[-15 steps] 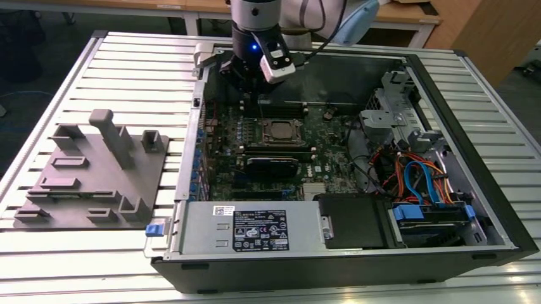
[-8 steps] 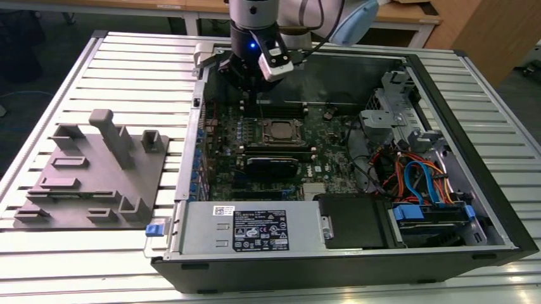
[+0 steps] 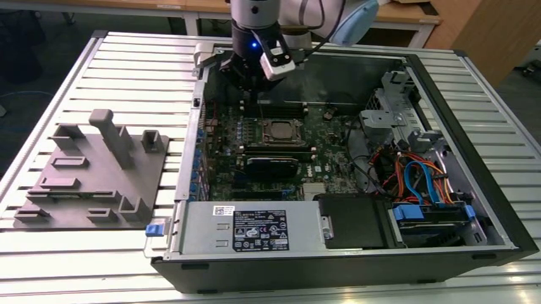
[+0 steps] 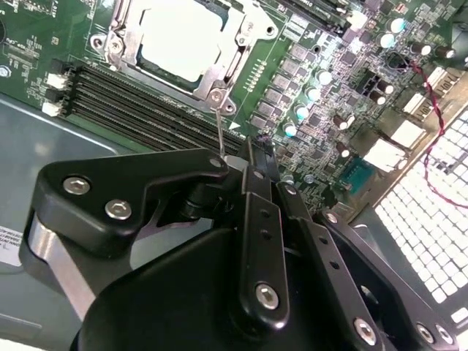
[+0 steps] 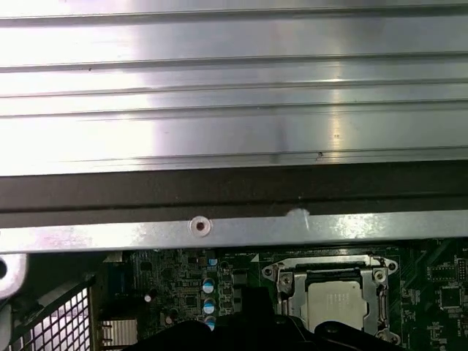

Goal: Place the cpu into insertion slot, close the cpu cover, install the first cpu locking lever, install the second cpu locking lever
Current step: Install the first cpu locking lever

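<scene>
The cpu (image 4: 175, 36) lies flat in the insertion slot (image 3: 280, 132) on the green board, its silver top also in the first wrist view (image 5: 338, 303). The cpu cover (image 4: 228, 51) lies closed over it as a silver frame. A thin locking lever (image 4: 219, 128) stands up from the socket's corner. Its free end reaches my gripper (image 4: 254, 150), just beside the tips. My black fingers (image 4: 257, 197) are pressed together; I cannot tell whether they touch the lever. In the exterior view my gripper (image 3: 252, 95) hangs inside the case, just behind the socket.
Long black memory slots (image 4: 139, 102) run beside the socket. The open computer case (image 3: 473, 190) lies on a slatted metal table (image 3: 127, 57). A grey fixture block (image 3: 93, 177) stands at the exterior view's left. A power supply (image 3: 253, 229) and drive cables (image 3: 414, 177) fill the near side.
</scene>
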You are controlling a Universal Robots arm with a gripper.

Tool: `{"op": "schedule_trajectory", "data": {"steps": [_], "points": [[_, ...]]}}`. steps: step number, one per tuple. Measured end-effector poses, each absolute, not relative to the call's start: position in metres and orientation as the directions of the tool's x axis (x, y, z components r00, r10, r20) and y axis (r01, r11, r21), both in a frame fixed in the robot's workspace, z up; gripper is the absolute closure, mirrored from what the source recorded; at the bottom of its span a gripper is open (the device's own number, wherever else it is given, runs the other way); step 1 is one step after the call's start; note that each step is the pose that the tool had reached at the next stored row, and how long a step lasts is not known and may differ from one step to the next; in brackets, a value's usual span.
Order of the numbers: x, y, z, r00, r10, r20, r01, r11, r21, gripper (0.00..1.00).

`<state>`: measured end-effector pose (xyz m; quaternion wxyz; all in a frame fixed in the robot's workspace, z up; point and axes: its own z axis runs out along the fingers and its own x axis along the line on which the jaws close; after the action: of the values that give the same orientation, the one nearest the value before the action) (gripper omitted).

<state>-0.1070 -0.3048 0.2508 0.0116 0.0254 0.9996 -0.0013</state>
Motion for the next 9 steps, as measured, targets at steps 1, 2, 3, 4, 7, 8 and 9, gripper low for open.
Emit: {"op": "schedule_trajectory", "data": {"steps": [1,2,3,4,7,8,9], "points": [[-0.1063,-0.3046,0.2508,-0.998,0.05,-0.023,0.05,0.999,-0.002,0.9],[-0.1053,-0.3044,0.2508,-0.999,0.049,-0.023,0.049,0.999,-0.002,0.9],[-0.1044,-0.3043,0.2508,-0.999,0.049,-0.023,0.049,0.999,-0.002,0.9],[-0.1035,-0.3043,0.2508,-0.999,0.049,-0.023,0.049,0.999,-0.002,0.9],[-0.1003,-0.3042,0.2508,-0.999,0.048,-0.023,0.048,0.999,-0.002,0.9],[-0.0991,-0.3042,0.2508,-0.999,0.048,-0.023,0.048,0.999,-0.002,0.9],[-0.0978,-0.3042,0.2508,-0.999,0.048,-0.023,0.048,0.999,-0.002,0.9]]}}
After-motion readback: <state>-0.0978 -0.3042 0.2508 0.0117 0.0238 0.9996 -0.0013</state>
